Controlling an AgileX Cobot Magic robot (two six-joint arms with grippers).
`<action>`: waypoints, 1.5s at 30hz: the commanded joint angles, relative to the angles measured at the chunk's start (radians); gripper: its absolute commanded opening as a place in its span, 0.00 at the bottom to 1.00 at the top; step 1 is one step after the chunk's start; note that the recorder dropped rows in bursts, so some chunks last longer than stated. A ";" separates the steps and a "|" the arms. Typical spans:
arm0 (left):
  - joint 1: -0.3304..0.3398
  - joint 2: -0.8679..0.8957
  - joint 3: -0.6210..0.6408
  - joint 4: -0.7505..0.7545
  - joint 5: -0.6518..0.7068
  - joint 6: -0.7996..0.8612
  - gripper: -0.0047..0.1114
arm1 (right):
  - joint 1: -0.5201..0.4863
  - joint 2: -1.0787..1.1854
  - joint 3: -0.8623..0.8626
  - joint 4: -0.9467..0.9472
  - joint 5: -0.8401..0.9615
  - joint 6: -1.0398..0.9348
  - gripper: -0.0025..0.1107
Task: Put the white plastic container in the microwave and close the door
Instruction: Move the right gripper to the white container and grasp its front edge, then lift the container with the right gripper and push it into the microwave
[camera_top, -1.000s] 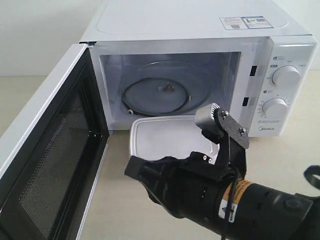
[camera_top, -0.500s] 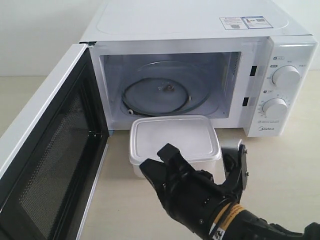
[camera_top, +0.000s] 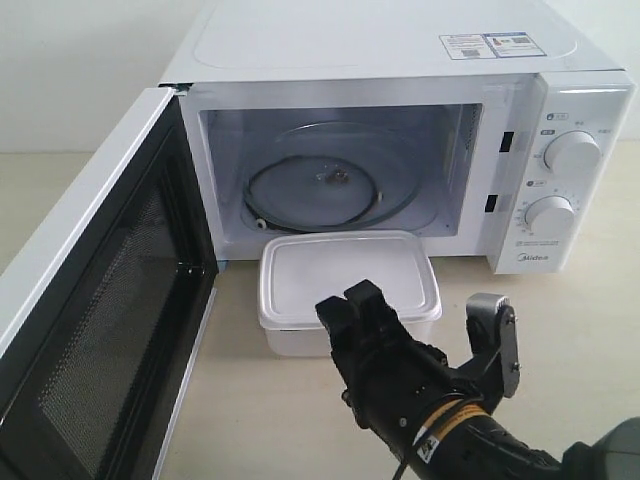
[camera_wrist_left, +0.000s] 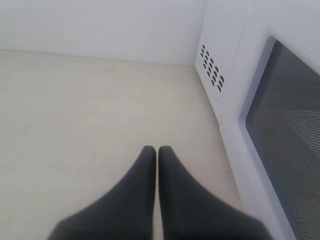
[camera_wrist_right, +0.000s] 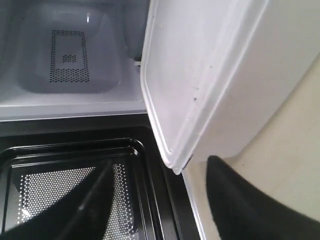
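Right gripper (camera_top: 352, 302) hangs at the near edge of the white plastic container (camera_top: 345, 278). In the right wrist view its fingers (camera_wrist_right: 235, 200) are spread wide with one rounded corner of the box between them, gripping nothing. Whether a finger touches the rim cannot be told.

The container, lid on, stands on the table (camera_top: 250, 410) just before the front edge of the microwave (camera_top: 380, 40) cavity, outside it and parallel to the sill. Inside, the glass turntable (camera_top: 320, 185) lies bare. The door (camera_top: 90, 300) stands swung wide on the left, its inner mesh window facing the cavity.

Left gripper (camera_wrist_left: 157, 151) hovers over bare table near the door's outer face, its fingers pressed together on nothing.
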 joint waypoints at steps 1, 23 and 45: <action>0.003 -0.002 0.003 0.002 0.001 -0.008 0.07 | -0.001 0.000 -0.051 0.053 0.093 -0.061 0.63; 0.003 -0.002 0.003 0.002 0.001 -0.008 0.07 | -0.001 0.056 -0.206 0.309 0.228 -0.199 0.63; 0.003 -0.002 0.003 0.002 0.001 -0.008 0.07 | -0.029 0.072 -0.224 0.375 0.235 -0.273 0.24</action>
